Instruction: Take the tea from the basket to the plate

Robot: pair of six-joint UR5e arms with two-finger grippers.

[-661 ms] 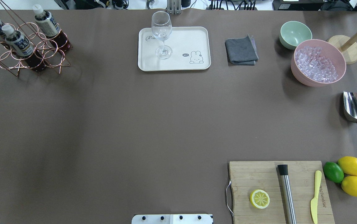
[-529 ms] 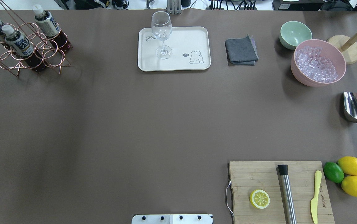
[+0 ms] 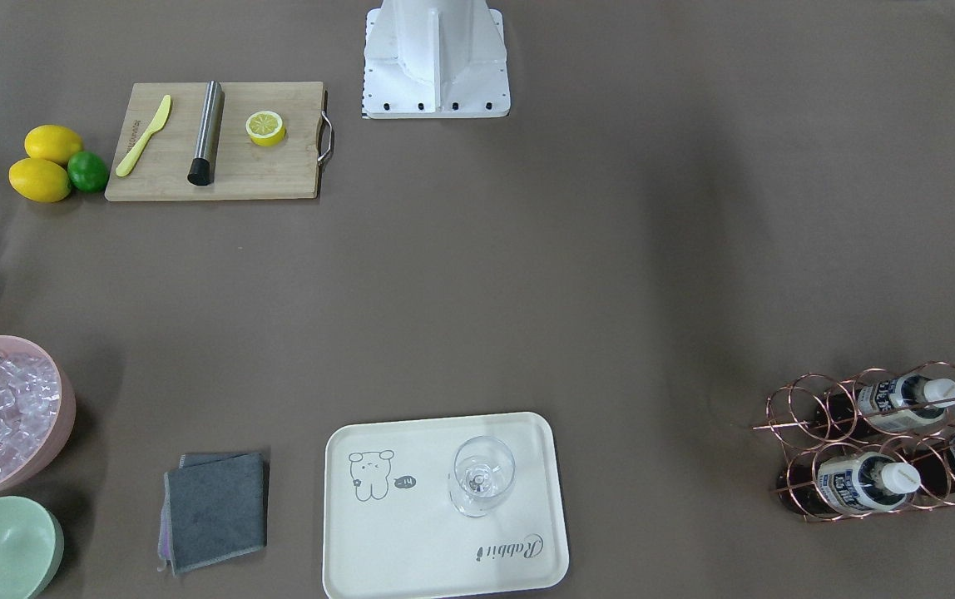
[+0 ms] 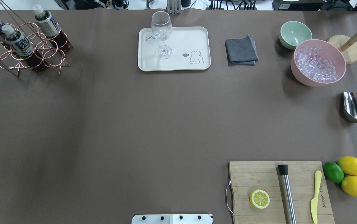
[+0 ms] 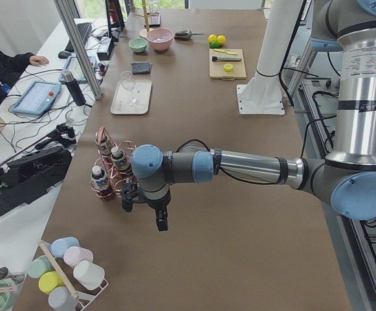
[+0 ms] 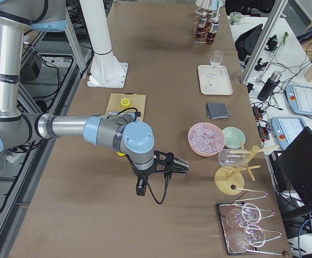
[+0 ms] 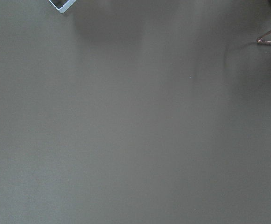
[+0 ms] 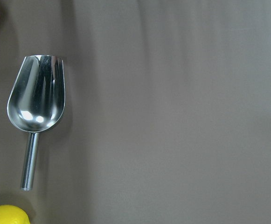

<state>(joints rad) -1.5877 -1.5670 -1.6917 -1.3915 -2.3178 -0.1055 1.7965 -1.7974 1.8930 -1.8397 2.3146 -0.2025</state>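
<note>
Brown table (image 4: 135, 124) | tea (image 4: 18, 43): three bottles in basket (image 4: 43, 49), well apart from plate (image 4: 178, 40) | plate: holds only a glass (image 4: 161, 29) | left tool (image 5: 129, 201), right tool (image 6: 182, 165): open and empty | progress: not started; grasp, carry and placement remain.

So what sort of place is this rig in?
Likely a robotics lab staged as a drinks bench: the basket of tea, the plate with a wine glass, a bowl of ice, and a teach pendant off to the side.
</note>
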